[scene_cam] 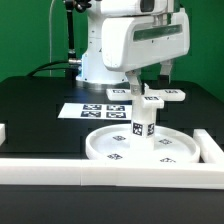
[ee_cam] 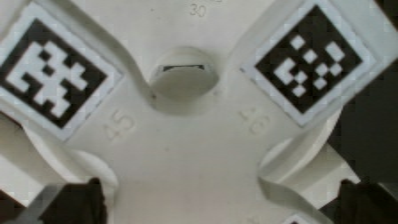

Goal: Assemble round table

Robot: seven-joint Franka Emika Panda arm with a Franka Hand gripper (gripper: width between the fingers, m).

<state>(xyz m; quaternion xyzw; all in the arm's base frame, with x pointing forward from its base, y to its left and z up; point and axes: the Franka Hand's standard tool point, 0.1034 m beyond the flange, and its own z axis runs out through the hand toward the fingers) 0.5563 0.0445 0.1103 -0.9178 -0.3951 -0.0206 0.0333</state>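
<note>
The jaws (scene_cam: 140, 86) stand wide apart, hanging just above the cross-shaped piece (scene_cam: 158, 96), gripping nothing. That cross (ee_cam: 187, 120) sits atop the short post (scene_cam: 142, 122), which stands upright in the large rimmed disc (scene_cam: 112, 146) on the black tabletop (scene_cam: 40, 110), near the front rail (scene_cam: 110, 172).

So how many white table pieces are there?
3: the big disc nearest the camera, the post standing on it, and the cross piece at the post's top. None seems hidden.

Even, bright overhead light; white parts near glare against the black counter (scene_cam: 40, 115). Wrist view soft, slightly blurred.
</note>
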